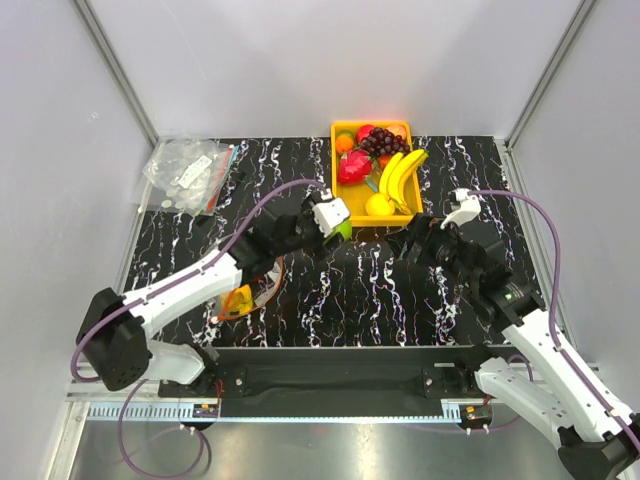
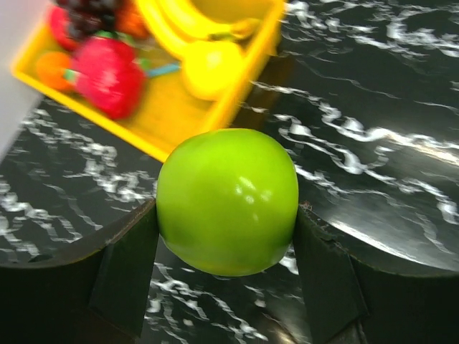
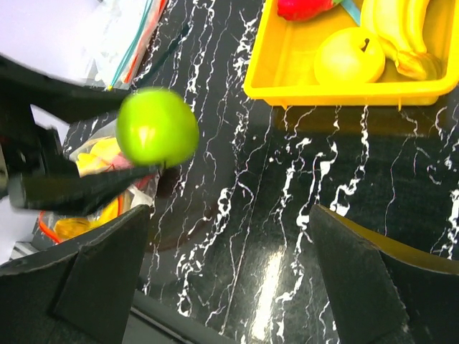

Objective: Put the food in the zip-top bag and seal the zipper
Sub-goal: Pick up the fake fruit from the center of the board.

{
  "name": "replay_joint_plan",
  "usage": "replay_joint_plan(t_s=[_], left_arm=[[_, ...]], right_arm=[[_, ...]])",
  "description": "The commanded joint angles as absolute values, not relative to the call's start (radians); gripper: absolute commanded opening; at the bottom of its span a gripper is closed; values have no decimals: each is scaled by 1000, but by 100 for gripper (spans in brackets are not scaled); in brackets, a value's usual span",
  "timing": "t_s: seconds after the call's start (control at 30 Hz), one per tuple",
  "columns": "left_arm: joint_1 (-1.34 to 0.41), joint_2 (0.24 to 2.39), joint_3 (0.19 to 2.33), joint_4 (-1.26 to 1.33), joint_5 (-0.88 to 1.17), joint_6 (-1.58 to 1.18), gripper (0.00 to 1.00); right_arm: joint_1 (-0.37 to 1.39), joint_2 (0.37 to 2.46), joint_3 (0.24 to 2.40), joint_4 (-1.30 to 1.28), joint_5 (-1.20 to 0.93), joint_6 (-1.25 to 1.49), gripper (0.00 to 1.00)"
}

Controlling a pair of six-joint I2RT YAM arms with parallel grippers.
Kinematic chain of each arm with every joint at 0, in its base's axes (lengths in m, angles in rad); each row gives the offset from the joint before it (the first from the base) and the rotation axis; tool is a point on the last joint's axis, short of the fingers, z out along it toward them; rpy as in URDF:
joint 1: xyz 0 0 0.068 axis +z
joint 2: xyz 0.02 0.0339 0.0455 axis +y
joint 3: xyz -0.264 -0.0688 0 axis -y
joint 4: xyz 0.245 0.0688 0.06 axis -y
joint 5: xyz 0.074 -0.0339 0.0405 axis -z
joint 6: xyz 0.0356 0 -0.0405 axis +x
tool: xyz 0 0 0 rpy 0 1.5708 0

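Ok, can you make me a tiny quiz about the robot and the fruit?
1. True or false: the left fingers are gripping a green apple.
2. Where are the bananas? A) in the yellow tray B) in a bowl C) on a shelf
3. Fill in: the right fingers are ____ and hold nothing.
Key: 1 true; 2 A; 3 open.
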State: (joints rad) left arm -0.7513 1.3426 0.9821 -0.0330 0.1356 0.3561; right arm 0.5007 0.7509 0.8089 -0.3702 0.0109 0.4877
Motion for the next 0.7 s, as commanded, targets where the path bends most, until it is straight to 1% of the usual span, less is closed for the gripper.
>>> replay_joint_plan(t_s=[0.0,0.03,0.2,0.23,0.27,0.37,0.43,0.57,0.67], left_arm=[[-781,1263,970,-77,184,241,12],[-791,1232,918,-60,201,226,12],[-796,1115,723,153,291,161,11],[-796,1080,660,185,308,155,10],[-795,1065,631,249,337,144,10],[-802,1031,540,360,351,107,9],[-810,1026,494,415,351,87,8],[-819,1058,401,605,357,51,8],[-830,1115,354,719,359,40,7]], right_arm=[[497,749,880,-411,3,531,100],[497,756,890,-425,3,547,100],[495,862,945,-483,-190,660,100],[495,874,945,-477,-221,699,100],[495,893,928,-439,-288,725,100],[495,920,879,-346,-392,822,100],[495,940,868,-350,-402,845,100],[495,983,882,-426,-373,827,100],[500,1066,897,-481,-419,804,100]])
